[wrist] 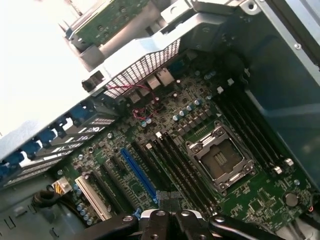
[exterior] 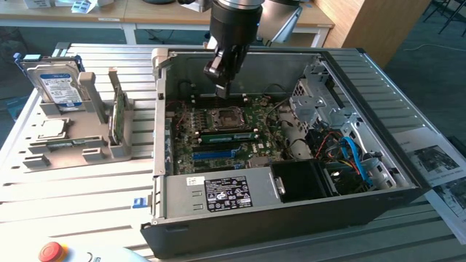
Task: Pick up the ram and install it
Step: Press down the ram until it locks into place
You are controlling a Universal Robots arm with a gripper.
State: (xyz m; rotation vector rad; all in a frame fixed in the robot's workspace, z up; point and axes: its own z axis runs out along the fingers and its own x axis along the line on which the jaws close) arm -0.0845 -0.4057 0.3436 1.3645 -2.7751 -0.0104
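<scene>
One ram (exterior: pixel 231 135) sits seated in the motherboard (exterior: pixel 218 143); one end effector (exterior: pixel 222 82) hangs clenched, empty, above.

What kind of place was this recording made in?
Probably a lab or workshop bench for computer assembly. An open desktop PC case lies on a slatted aluminium table, a grey fixture holds parts such as a hard drive, and a red emergency-stop button sits nearby.
</scene>
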